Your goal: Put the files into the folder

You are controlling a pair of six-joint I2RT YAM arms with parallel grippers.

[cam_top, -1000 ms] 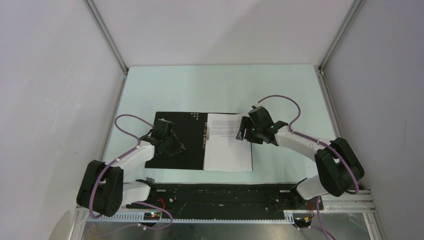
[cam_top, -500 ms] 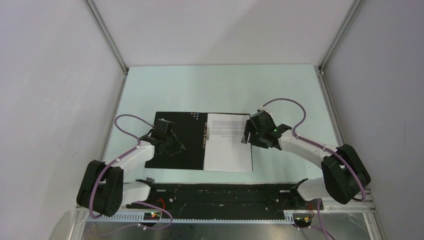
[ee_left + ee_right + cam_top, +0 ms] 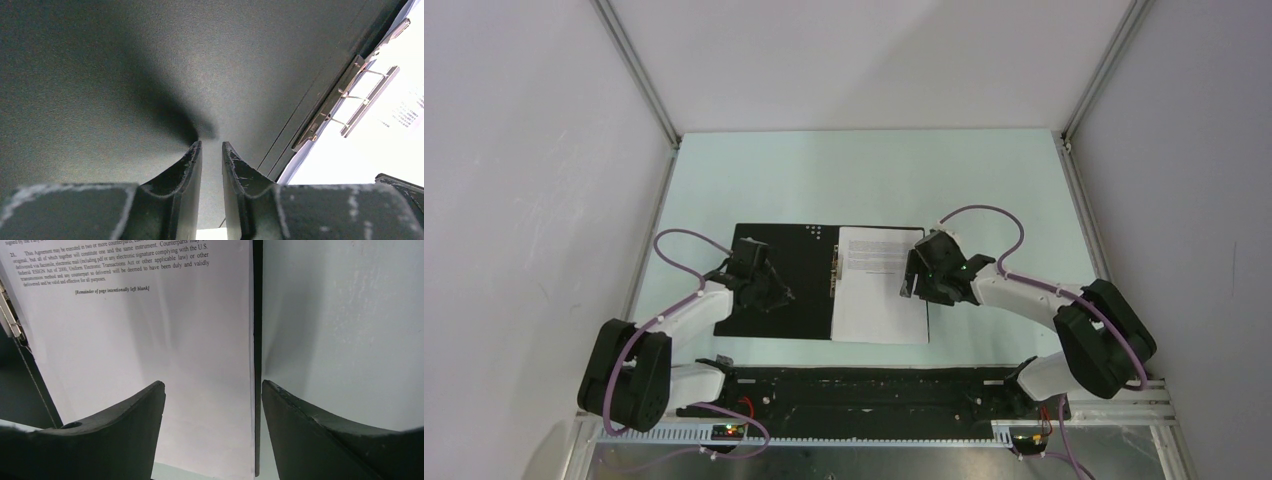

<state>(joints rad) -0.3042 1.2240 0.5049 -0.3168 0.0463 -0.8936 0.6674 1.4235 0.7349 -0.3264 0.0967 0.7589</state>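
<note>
The folder point(image 3: 804, 305) lies open on the table with its black inside up and its metal clip point(image 3: 350, 95) along the spine. A white sheet of the files point(image 3: 879, 300), with printed text at its far end point(image 3: 115, 265), lies flat on the folder's right half. My left gripper point(image 3: 776, 292) points down at the black left half point(image 3: 125, 75). Its jaws point(image 3: 211, 144) stand a narrow gap apart with nothing between them. My right gripper point(image 3: 916, 277) hangs open over the sheet's right edge point(image 3: 212, 382), straddling the folder's dark right rim point(image 3: 257, 340).
The pale green table point(image 3: 854, 180) stretches behind and to the right of the folder point(image 3: 340, 315). White walls and metal posts point(image 3: 639, 70) enclose it. A black rail point(image 3: 864, 395) with cables runs along the near edge between the arm bases.
My right gripper has slid a little nearer along the sheet's right edge, with its jaws slightly wider. The left arm, the folder and the sheet have not moved.
</note>
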